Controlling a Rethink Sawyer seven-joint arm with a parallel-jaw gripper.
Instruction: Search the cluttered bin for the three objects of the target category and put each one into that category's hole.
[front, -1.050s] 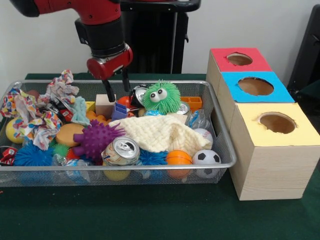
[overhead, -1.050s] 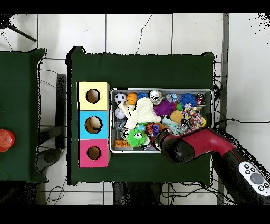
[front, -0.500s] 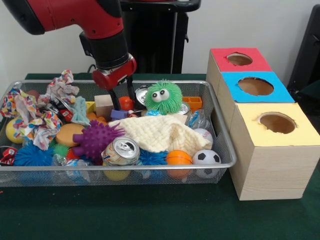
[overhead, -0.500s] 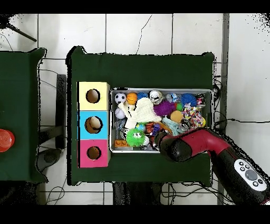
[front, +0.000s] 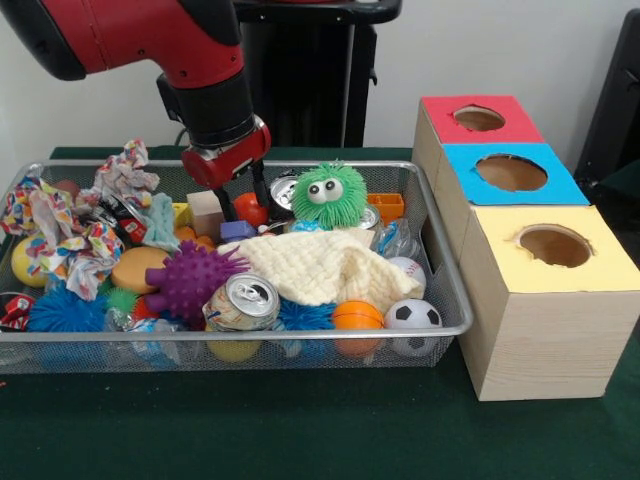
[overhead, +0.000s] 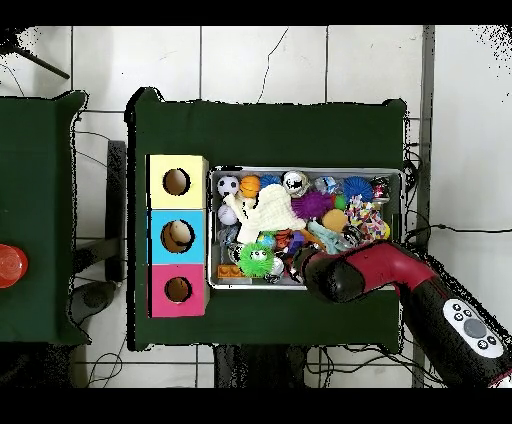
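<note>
Reaching down into the wire bin (front: 440, 290) from above, the red arm holds its tool (front: 243, 205) low among the clutter at the bin's far side, its two dark fingers (front: 259, 189) spread wide on either side of a small red object (front: 250, 208); whether they actually grip it cannot be told. A tan wooden block (front: 205, 212) sits just beside the tool on one side, a purple block (front: 237, 230) lies just below it, and a green fuzzy toy with googly eyes (front: 328, 194) stands on the other. A cream knitted cloth (front: 320, 265) covers the bin's middle, with a purple spiky ball (front: 190, 278), a drink can (front: 243, 302), an orange ball (front: 357, 316) and a small soccer ball (front: 412, 314) along the near edge. Beside the bin on the green surface (front: 300, 430) stands a row of wooden boxes with a red-topped hole (front: 479, 118), a blue-topped hole (front: 511, 172) and a yellow-topped hole (front: 554, 245).
</note>
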